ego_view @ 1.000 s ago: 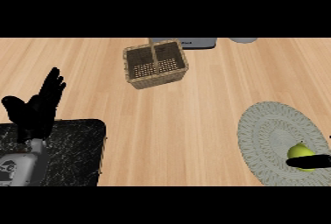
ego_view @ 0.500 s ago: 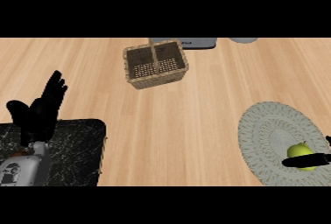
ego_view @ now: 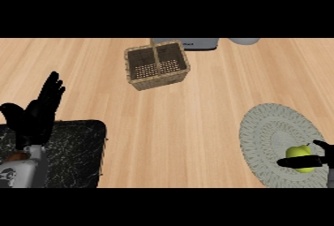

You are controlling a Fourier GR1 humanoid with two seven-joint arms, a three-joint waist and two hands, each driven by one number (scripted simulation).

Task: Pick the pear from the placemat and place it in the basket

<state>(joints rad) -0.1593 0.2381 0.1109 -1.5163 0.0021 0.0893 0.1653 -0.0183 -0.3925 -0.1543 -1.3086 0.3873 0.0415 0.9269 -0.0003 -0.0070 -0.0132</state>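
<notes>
The right hand (ego_view: 320,159) has curled further round the pear (ego_view: 299,151) at 4 o'clock on the placemat (ego_view: 271,132) (likely light, smooth, bruisable: hold its broad belly).

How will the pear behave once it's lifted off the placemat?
The pear looks rounded and smooth, so it may slip or turn in the right hand. It seems rigid, unlikely to squash. Released on the flat placemat, it could roll.

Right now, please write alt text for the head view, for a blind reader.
The right hand curls round a yellow-green pear on a round grey placemat at the view's right. A wicker basket stands near the top; the left hand rests open at the left.
</notes>
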